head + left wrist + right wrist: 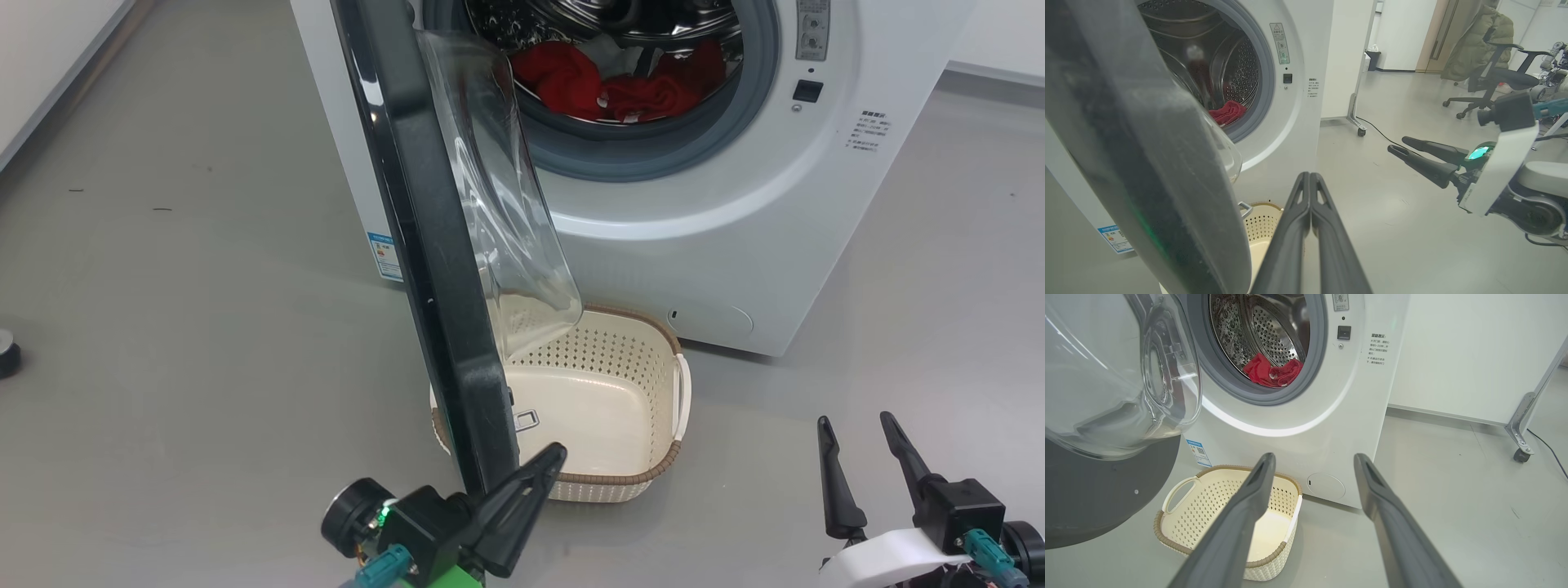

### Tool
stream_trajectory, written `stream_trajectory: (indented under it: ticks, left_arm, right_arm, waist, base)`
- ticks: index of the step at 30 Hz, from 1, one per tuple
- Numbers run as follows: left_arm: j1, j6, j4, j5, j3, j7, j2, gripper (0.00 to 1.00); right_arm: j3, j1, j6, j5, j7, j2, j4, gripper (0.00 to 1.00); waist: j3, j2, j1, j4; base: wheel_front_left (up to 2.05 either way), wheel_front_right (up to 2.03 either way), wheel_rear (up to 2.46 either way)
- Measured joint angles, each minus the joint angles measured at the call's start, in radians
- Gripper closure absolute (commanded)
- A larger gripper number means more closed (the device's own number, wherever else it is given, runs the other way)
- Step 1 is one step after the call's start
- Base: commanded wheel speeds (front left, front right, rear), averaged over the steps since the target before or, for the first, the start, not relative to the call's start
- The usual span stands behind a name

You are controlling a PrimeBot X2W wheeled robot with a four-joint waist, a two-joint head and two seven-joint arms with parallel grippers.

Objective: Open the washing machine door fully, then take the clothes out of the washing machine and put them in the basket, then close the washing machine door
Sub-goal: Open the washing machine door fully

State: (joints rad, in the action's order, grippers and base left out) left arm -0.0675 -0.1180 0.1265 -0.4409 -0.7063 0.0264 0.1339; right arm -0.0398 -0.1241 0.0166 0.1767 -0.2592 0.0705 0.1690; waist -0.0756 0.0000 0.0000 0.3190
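Washing machine (694, 245) stood big and white, far ahead of both grippers. The washing machine door (424, 245) hung part open, just left of the left gripper (555, 454). That gripper was squeezed tight with nothing in it, right by the door's inside rim; I could not tell if they touched. I think the door needed more pushing. To do it well, push slow and wide to the left, clear of the basket (629, 478). The basket sat with nothing inside, just ahead of the left gripper, under the door's glass. The clothes (571, 82) lay red in the drum, well beyond. The right gripper (855, 420) was spread wide, holding nothing.
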Motion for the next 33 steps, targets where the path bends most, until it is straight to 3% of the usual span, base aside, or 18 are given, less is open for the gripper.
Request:
stream_trajectory:
  ticks: [21, 33]
  left_arm:
    - [-0.016, 0.064, -0.091, 0.001, 0.073, 0.016, -0.028, 1.0]
    - [-0.011, 0.095, -0.121, -0.01, 0.086, 0.029, -0.049, 1.0]
  right_arm:
    - [0.023, 0.014, 0.013, -0.004, 0.0, -0.009, 0.017, 0.0]
    - [0.056, 0.012, 0.013, -0.004, 0.0, -0.014, 0.023, 0.0]
  waist:
    - [-0.007, 0.0, 0.0, -0.001]
    - [0.013, 0.0, 0.0, 0.04]
  base:
    - [0.0, 0.0, 0.0]
    - [0.0, 0.0, 0.0]
